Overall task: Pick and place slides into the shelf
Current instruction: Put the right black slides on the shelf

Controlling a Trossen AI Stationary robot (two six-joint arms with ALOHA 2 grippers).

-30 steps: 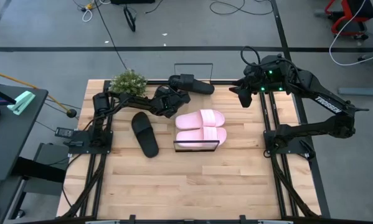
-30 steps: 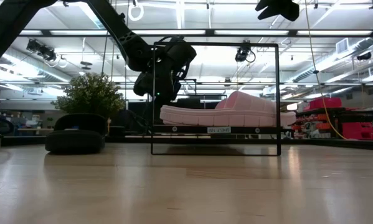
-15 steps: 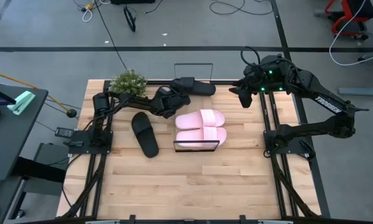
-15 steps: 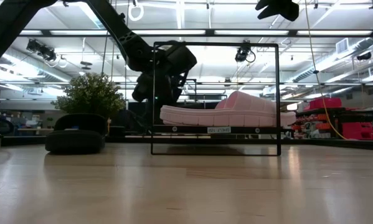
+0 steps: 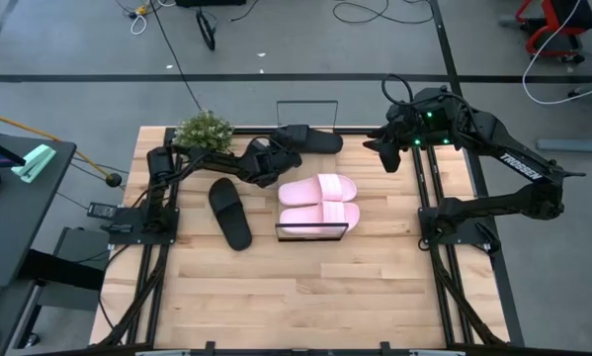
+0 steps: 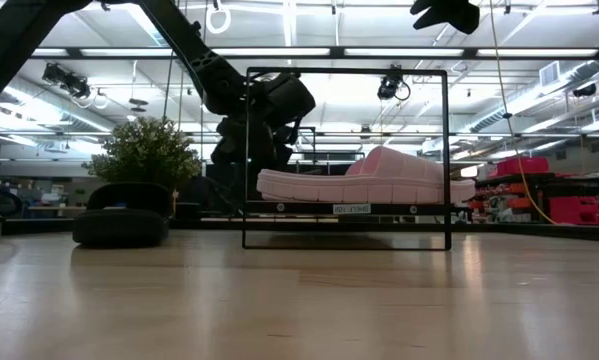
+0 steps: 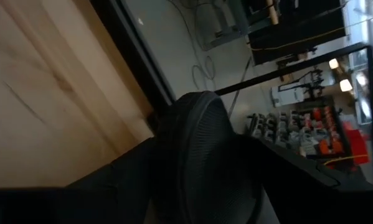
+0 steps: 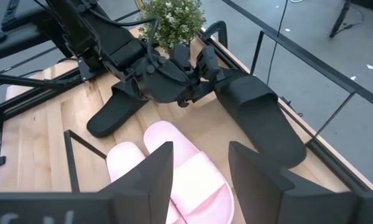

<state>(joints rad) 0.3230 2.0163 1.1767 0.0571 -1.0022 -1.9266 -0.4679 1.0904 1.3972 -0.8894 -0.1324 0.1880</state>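
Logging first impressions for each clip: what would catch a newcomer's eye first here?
Two pale pink slides lie side by side on the shelf at mid-table. Behind them the left gripper is open around a black slide at the table's far edge, while another black slide lies loose to the left. The right gripper hangs open above the far right.

wooden table (image 5: 305, 287), black slide (image 5: 230, 213), plant (image 5: 205, 131)

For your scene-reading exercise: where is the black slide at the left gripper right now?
In the high view, the black slide sits at the table's far edge, just beyond the pink slides, between the open fingers of the left gripper.
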